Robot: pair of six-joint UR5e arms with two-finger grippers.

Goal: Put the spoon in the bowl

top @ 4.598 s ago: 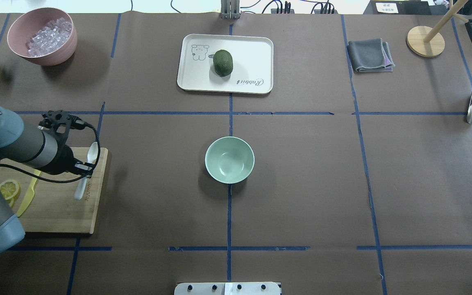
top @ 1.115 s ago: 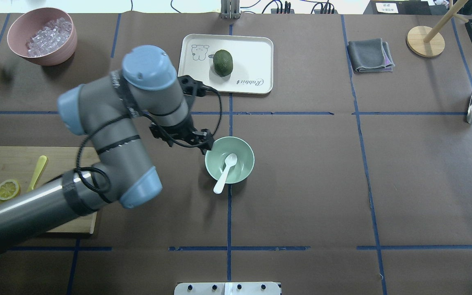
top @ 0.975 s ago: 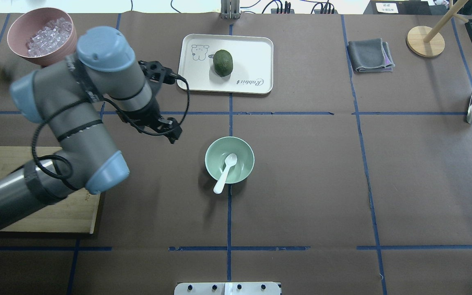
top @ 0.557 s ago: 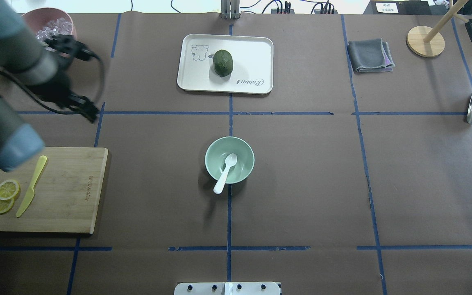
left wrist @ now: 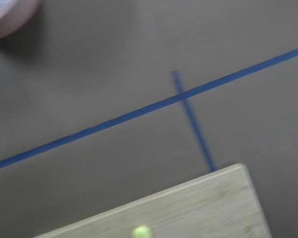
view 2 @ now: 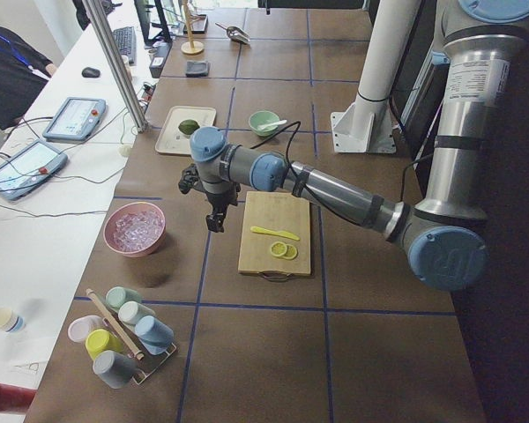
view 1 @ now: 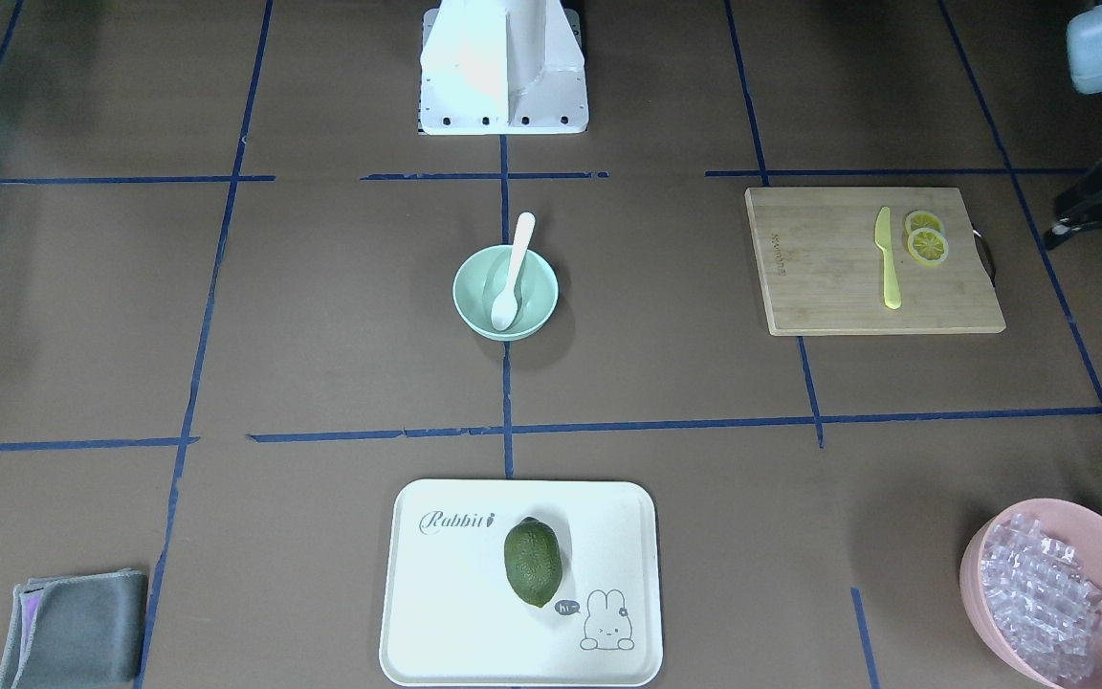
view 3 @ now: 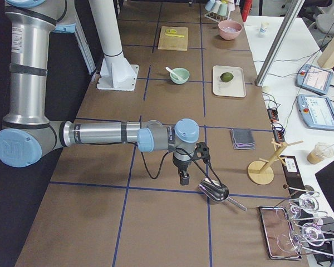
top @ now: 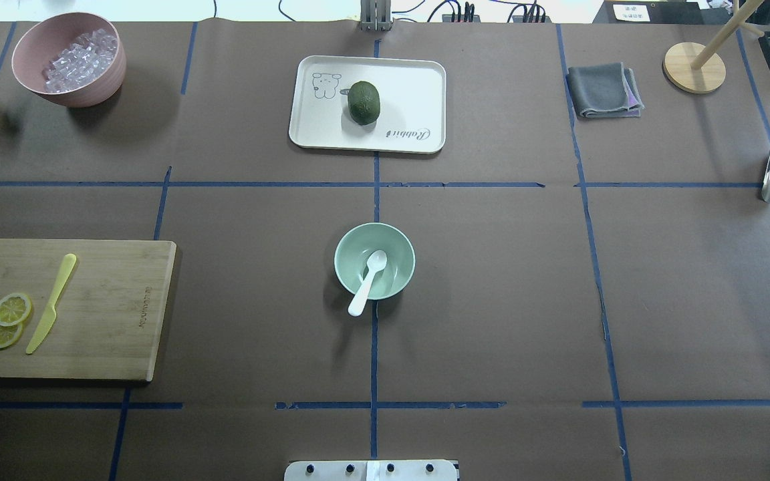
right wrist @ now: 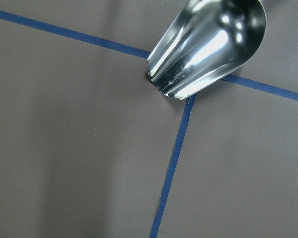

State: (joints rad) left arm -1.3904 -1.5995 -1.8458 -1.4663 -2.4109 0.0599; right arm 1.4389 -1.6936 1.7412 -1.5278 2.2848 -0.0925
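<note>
**Task items.** The spoon [top: 367,282] lies in the bowl [top: 404,242], which stands at the centre of the counter [top: 505,300] on a blue tape line. The scoop of the spoon rests on the inner floor of the bowl. The handle leans on the rim on the side towards the robot base and projects past it. No end effector touches either item.

**Left end effector** [view 2: 214,222]. It hangs above the counter between the pink bowl [view 2: 115,247] of clear pieces and the cutting board [view 2: 260,247], well apart from the bowl. The left wrist view shows only a corner of the board, tape lines and an edge of the pink bowl. Its fingers are not in that view, but they are apart.

**Right end effector** [view 3: 183,178]. It hangs above the counter just beside the metal scoop [view 3: 214,191], at the robot's right end. The right wrist view shows the scoop lying on a tape crossing, and no fingers. I cannot tell whether the fingers are apart or together.

**Other items.** A yellow-green knife [top: 51,304] and two lemon slices [top: 7,321] lie on the cutting board. A dark green fruit [top: 363,102] sits on the white tray [top: 418,87]. A folded grey cloth [top: 604,90] lies near a wooden stand [top: 694,67].
</note>
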